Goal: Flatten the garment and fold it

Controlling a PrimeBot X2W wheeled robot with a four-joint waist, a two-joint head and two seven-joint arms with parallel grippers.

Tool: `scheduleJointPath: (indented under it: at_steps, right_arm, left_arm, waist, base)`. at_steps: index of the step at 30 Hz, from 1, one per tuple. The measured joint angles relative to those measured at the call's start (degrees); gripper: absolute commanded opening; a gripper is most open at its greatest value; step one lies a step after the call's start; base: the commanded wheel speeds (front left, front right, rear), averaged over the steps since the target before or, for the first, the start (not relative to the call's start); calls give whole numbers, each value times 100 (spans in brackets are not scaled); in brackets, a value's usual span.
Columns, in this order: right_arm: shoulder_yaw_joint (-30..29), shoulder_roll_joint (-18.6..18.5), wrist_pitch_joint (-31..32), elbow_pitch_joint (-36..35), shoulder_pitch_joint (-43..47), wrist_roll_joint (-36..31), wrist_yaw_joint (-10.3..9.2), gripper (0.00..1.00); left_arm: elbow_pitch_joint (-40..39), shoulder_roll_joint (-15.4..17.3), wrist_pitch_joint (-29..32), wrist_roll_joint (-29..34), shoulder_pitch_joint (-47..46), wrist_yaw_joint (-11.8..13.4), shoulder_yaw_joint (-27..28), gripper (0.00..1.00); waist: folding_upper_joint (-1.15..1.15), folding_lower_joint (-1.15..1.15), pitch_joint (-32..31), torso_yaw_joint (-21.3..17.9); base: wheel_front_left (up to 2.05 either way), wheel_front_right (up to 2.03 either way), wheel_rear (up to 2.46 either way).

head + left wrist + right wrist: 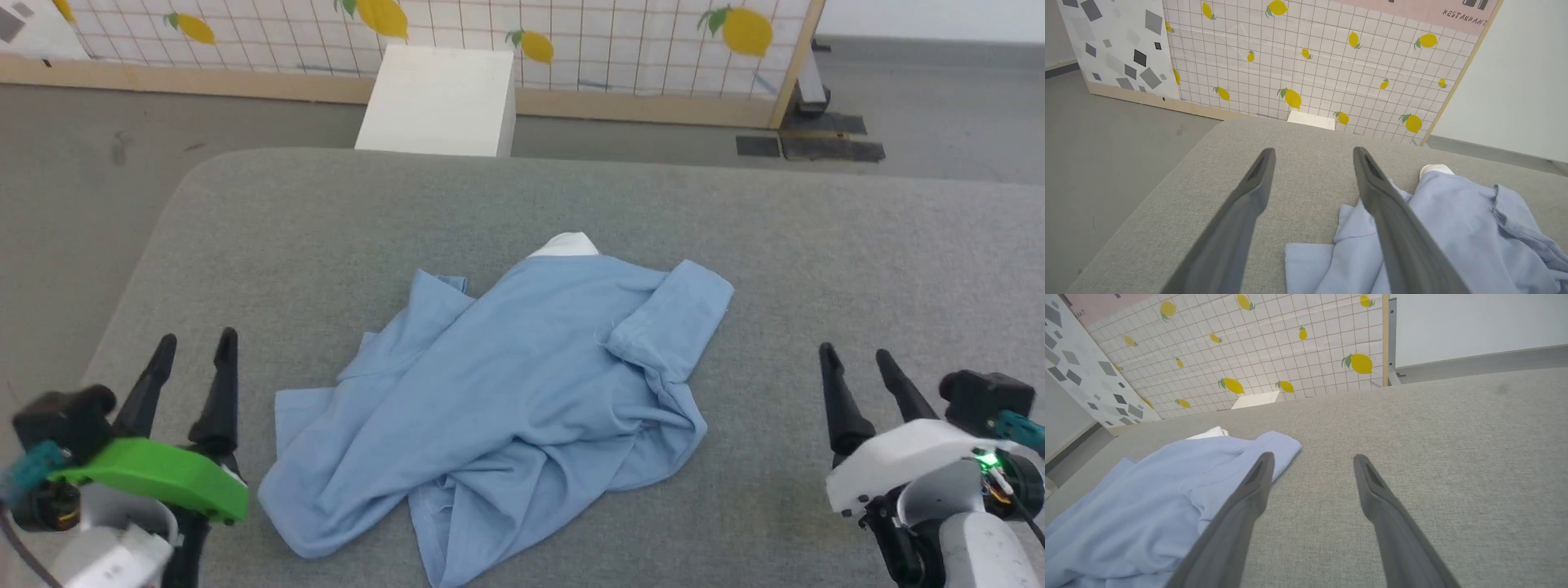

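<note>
One garment (pixel 506 392), crumpled, mid-bench (pixel 816 245), white neck panel toward the far edge. Two tools: left tool (pixel 196 347) near the garment's left hem, fingers apart, nothing between them; right tool (pixel 857 359) well off the right sleeve, fingers apart, likewise empty. Bare grey surface on both sides and beyond (widest on the right). Bench's far-left corner is rounded; one white box (pixel 441 98) stands past the far edge.

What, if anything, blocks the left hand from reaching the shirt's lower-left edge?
Likely nothing, so yes: the left hand is open, beside the T-shirt, with bare grey cushion between them.
</note>
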Motion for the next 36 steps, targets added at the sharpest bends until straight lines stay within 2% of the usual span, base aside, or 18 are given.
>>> scheduleJointPath:
  at_steps: [4, 8, 13, 18, 20, 26, 31, 32, 33, 35, 36]
  right_arm:
    - [241, -1, 694, -187, -126, -349, 0, 100]
    - [746, -5, 1813, -386, -649, -557, 0, 100]
    - [1548, -53, 3452, -320, -1394, -784, 0, 100]
    - [2123, -191, 4670, -26, -1970, -999, 0, 100]
    - [2327, -244, 4887, 63, -2209, -1196, 0, 100]
    - [2754, -281, 5189, 461, -2503, -1250, 0, 100]
    - [2851, -320, 5147, 608, -2615, -1250, 0, 100]
    - [2793, -300, 5114, 633, -2632, -1250, 0, 50]
    - [2770, -288, 5044, 644, -2632, -1250, 0, 19]
    - [2697, -248, 4900, 658, -2632, -1249, 0, 0]
    - [2648, -230, 4816, 653, -2629, -1247, 0, 0]
  left_arm:
    - [172, -91, -346, 490, -57, 14, -198, 100]
    - [268, -192, -477, 789, -211, 2, -256, 100]
    - [430, -266, -509, 886, -358, -71, -240, 100]
    - [543, -366, -525, 899, -565, -208, -197, 100]
    - [578, -419, -532, 906, -667, -276, -176, 100]
    - [664, -595, -533, 940, -817, -450, -46, 100]
    - [778, -737, -545, 961, -832, -558, 104, 100]
    - [792, -755, -548, 988, -832, -575, 151, 100]
    - [803, -767, -549, 1028, -832, -601, 192, 100]
    - [806, -786, -549, 1102, -831, -609, 234, 100]
    - [814, -791, -549, 1129, -832, -619, 260, 100]
  waist:
    - [0, 0, 158, -4]
    - [0, 0, 342, 39]
    - [0, 0, 575, 154]
    - [0, 0, 829, 307]
    - [0, 0, 956, 378]
    - [0, 0, 1282, 577]
    - [0, 0, 1453, 682]
    - [0, 0, 1466, 678]
    - [0, 0, 1467, 667]
    - [0, 0, 1450, 635]
    - [0, 0, 1433, 610]
  base:
    - [0, 0, 0]
    - [0, 0, 0]
    - [0, 0, 0]
    - [0, 0, 0]
    - [0, 0, 0]
    - [0, 0, 0]
    - [0, 0, 0]
    - [0, 0, 0]
    - [0, 0, 0]
    - [0, 0, 0]
    - [0, 0, 0]
